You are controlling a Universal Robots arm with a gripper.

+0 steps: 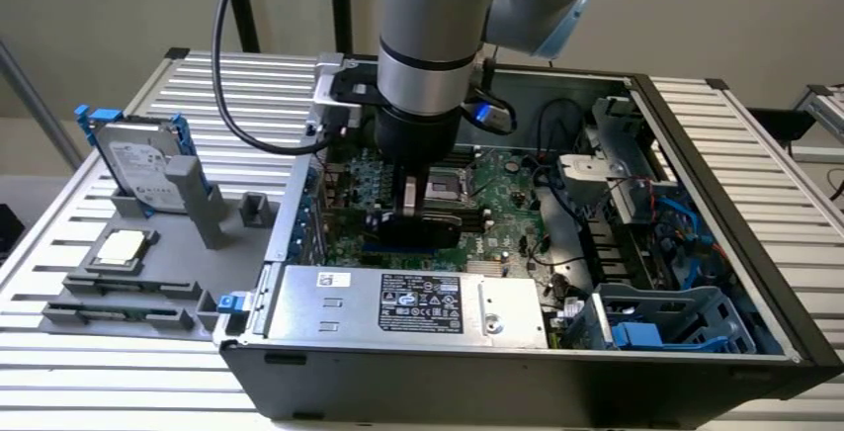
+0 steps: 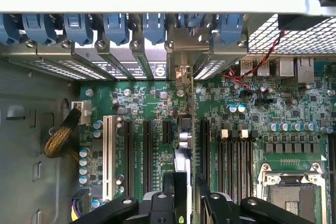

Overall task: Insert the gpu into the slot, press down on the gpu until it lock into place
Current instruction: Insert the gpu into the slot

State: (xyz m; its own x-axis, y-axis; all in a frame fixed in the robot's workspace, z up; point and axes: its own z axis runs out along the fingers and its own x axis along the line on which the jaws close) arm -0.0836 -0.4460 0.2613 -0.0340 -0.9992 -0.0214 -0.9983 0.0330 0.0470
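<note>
A: What does the arm look like?
B: Silver-grey tubes, pale blue joint caps, a black cable looped beside it.
A: And the gripper?
B: Black fingers, each with a round silver screw head.

The arm reaches straight down, its fingers clamped on the gpu.

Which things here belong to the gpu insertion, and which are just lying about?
In the job: gpu, clamped in the gripper; blue slot beneath it.
Lying about: hard drive and processor chip beside the case; silver power-supply box; blue drive cage.
</note>
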